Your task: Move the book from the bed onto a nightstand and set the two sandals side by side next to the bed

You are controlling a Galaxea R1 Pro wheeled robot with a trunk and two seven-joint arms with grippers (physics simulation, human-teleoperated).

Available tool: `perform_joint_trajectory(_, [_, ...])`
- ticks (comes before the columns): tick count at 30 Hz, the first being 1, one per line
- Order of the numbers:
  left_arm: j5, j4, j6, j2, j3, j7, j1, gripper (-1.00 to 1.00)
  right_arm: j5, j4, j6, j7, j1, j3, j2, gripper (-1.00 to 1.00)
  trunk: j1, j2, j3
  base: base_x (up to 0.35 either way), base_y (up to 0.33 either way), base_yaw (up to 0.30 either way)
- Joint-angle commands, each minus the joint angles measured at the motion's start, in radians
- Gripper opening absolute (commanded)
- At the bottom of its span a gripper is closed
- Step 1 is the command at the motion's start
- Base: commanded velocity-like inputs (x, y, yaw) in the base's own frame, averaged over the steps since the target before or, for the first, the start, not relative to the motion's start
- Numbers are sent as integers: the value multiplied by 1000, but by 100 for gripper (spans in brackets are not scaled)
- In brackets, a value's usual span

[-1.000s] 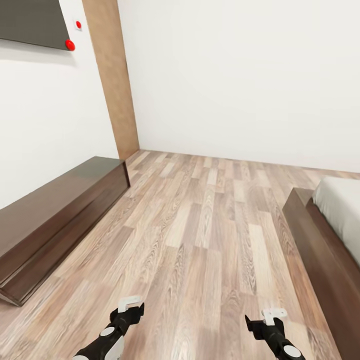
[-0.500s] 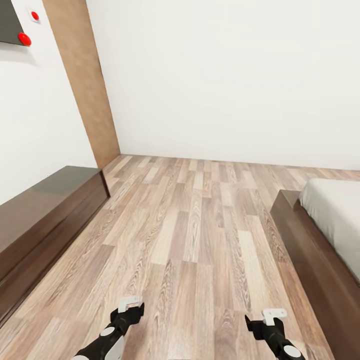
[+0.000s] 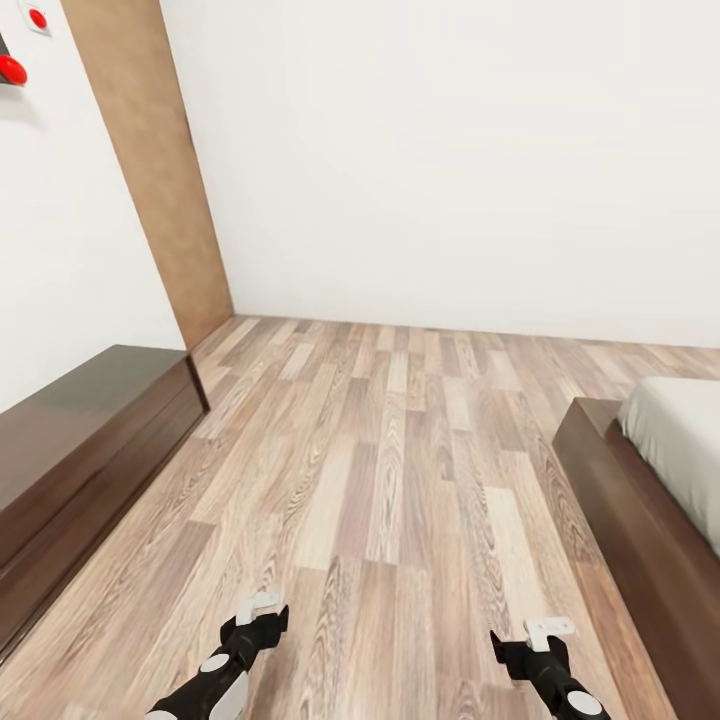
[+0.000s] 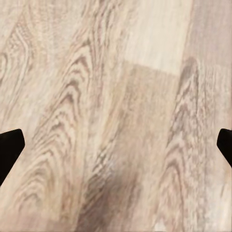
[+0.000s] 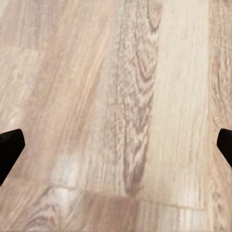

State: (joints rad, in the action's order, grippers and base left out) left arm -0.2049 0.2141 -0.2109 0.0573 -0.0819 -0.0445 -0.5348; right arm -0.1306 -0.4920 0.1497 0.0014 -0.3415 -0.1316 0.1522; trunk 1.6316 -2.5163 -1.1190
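Your left gripper [image 4: 116, 145] and right gripper [image 5: 116, 145] both have fingers spread wide, holding nothing, above the plank floor [image 3: 400, 480]. The bed [image 3: 640, 500] is at your right.

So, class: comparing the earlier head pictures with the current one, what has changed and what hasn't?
You drove forward as the view turned right: the cabinet and wall panel slid leftward in the picture. Nothing was grasped or released. Both grippers, left and right, hang open over the floor; the bed sits unchanged.
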Motion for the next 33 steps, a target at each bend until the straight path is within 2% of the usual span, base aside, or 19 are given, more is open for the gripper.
perform_joint_trajectory(1, [-8, -1, -4, 0, -9, -5, -1, 100, -11, 1, 4, 0, -1, -6, 1, 100, 0, 0, -1, 331, 0, 0])
perform_joint_trajectory(14, [-8, -1, -4, 1, -9, -5, -1, 100, -11, 1, 5, 0, -1, -6, 1, 100, 0, 0, -1, 331, 0, -13])
perform_joint_trajectory(33, [-8, -1, -4, 1, -9, -5, -1, 100, -11, 2, 5, 0, -1, -6, 1, 100, 0, 0, -1, 331, 0, -194])
